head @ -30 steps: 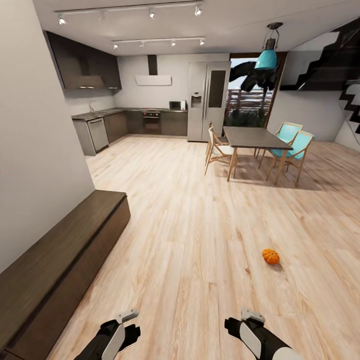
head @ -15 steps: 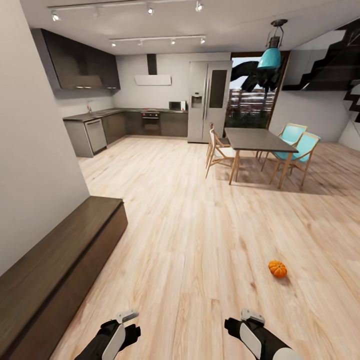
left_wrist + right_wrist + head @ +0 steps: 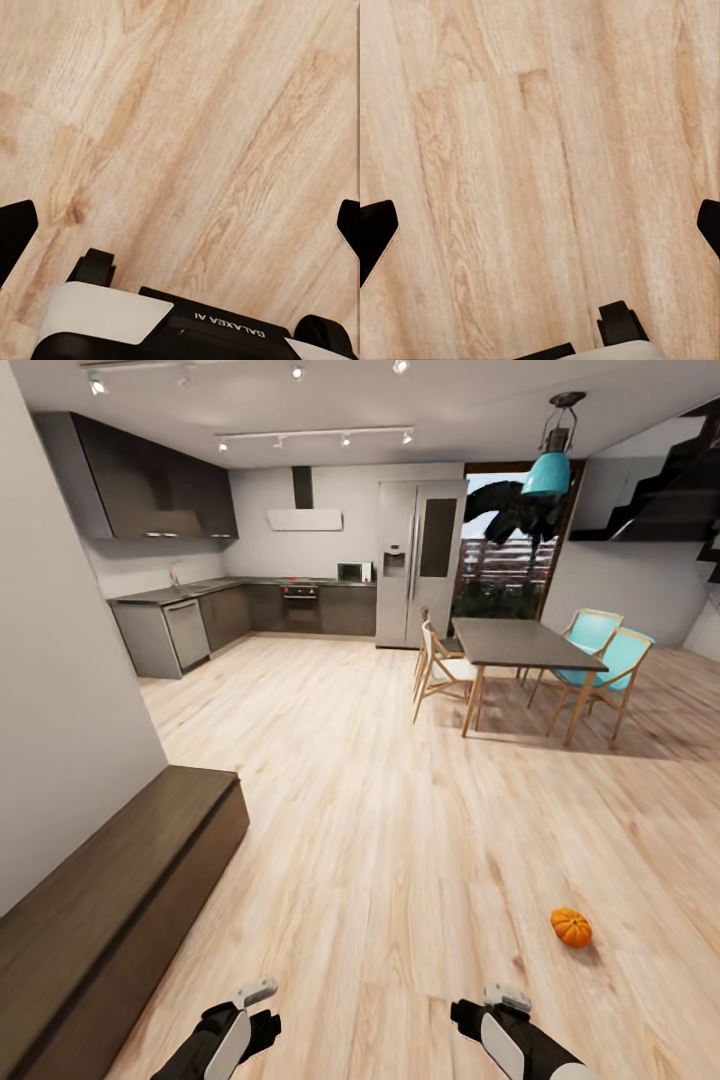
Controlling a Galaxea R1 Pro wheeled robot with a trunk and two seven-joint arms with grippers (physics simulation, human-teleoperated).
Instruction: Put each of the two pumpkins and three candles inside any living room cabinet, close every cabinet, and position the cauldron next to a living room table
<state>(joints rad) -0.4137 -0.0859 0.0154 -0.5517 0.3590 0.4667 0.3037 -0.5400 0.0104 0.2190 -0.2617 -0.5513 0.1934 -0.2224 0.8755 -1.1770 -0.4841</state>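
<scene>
One small orange pumpkin [image 3: 571,927] lies on the wooden floor, ahead and to the right of my right gripper [image 3: 490,1015]. The long low dark-brown cabinet [image 3: 110,900] runs along the wall at the left, its fronts shut. My left gripper [image 3: 245,1020] hangs low near the cabinet's side. Both grippers point down at bare floor boards; in the left wrist view the left gripper [image 3: 180,229] is open and empty, and in the right wrist view the right gripper [image 3: 540,229] is too. The candles and the cauldron are out of view.
A grey dining table [image 3: 520,643] with light wooden and turquoise chairs [image 3: 610,665] stands far ahead at the right. The kitchen counter [image 3: 190,620] and fridge [image 3: 420,560] line the back wall. A stair [image 3: 680,480] rises at the far right. Wide floor lies between.
The whole picture has shifted, so the camera has moved: the pumpkin now sits lower and further right, and the cabinet's end has slid left. Both arms hold the same pose.
</scene>
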